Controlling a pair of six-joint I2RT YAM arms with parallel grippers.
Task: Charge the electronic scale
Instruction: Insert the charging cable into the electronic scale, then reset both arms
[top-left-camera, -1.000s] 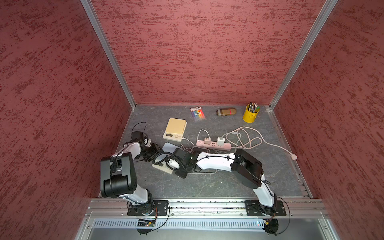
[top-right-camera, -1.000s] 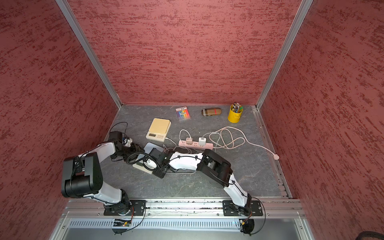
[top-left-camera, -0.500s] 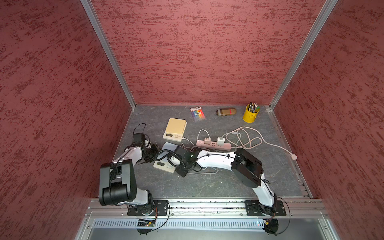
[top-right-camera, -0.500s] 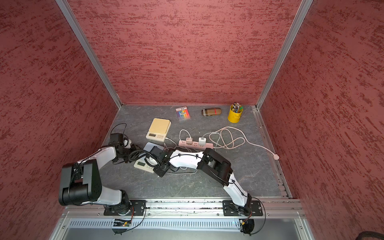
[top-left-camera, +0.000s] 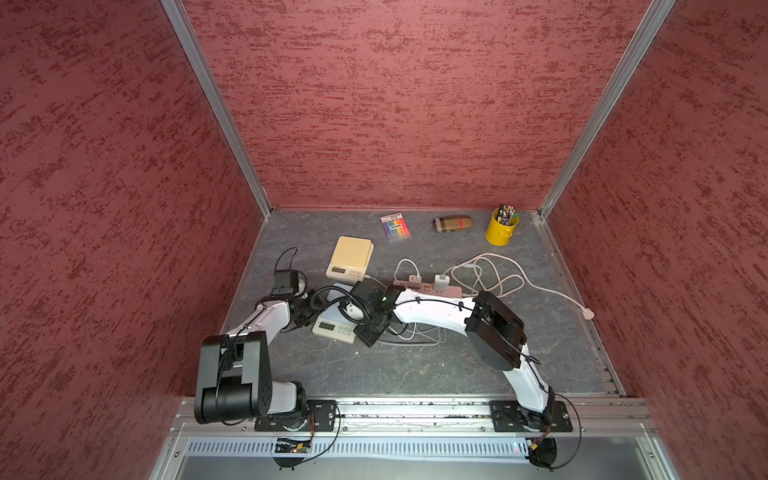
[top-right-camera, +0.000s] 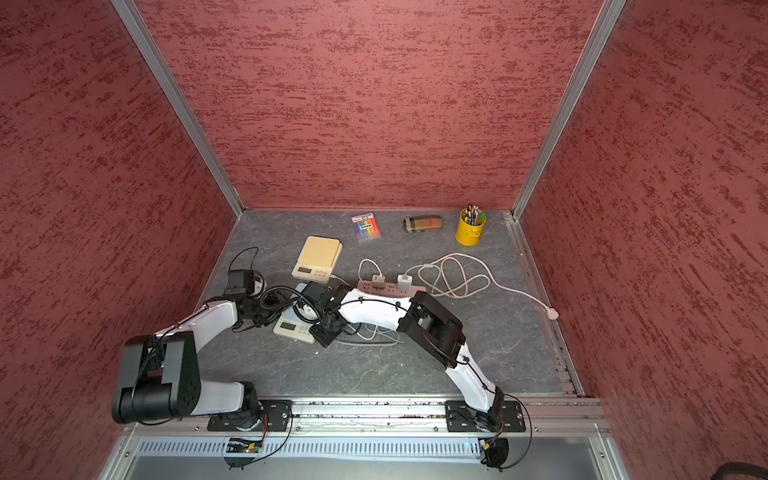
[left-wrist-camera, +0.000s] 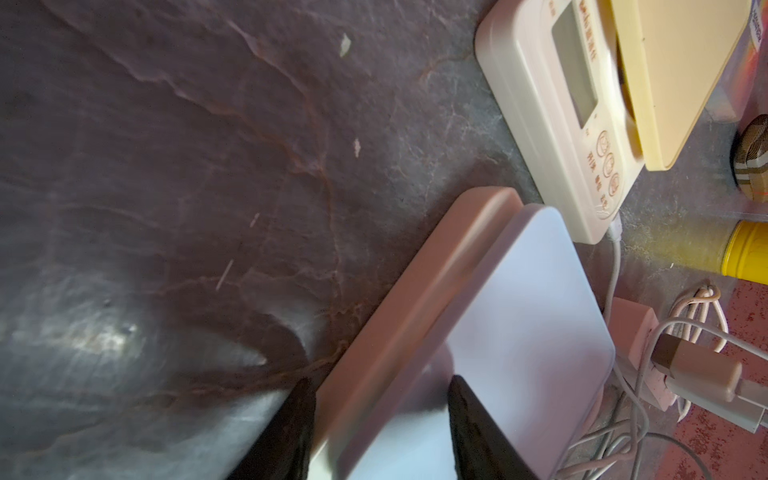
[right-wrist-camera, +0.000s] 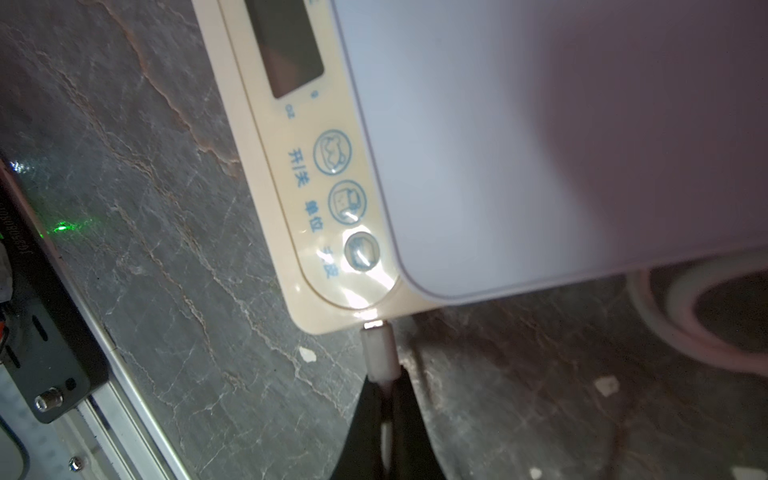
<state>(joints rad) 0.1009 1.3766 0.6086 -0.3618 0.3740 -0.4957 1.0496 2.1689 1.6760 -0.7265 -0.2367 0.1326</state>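
**1. Electronic scale.** The electronic scale (top-left-camera: 334, 328) lies flat on the desk (top-left-camera: 415, 374). It is in the left half, roughly midway between the front and rear edges. Its display and three round buttons face the front edge. In both top views my arms cover most of its pale platform.

**2. Left hand.** My left hand (left-wrist-camera: 380, 386) reaches the scale from the side of the desk's left edge. Its fingers (left-wrist-camera: 299, 428) stand apart, astride the scale's rim, one beside the base and one over the platform. I cannot tell whether they clamp the rim.

**3. Right hand.** My right hand (right-wrist-camera: 385, 380) is pressed together on the white plug (right-wrist-camera: 377, 349), pinching its rear end. The plug's metal tip meets the scale's side wall at the corner nearest the third button. How far it is seated cannot be told. The white cable (top-left-camera: 419, 332) lies in loose loops on the desk, just right of the scale.

**4. Other items.**
- A second scale (top-left-camera: 351, 255) with a yellow platform sits just behind, toward the rear edge.
- A pink power strip (top-left-camera: 428, 287) carrying two chargers lies near the middle of the desk.
- Along the rear edge are a marker pack (top-left-camera: 395, 226) and a brown case (top-left-camera: 452, 223).
- A yellow cup (top-left-camera: 501, 228) of pens stands near the rear right corner.
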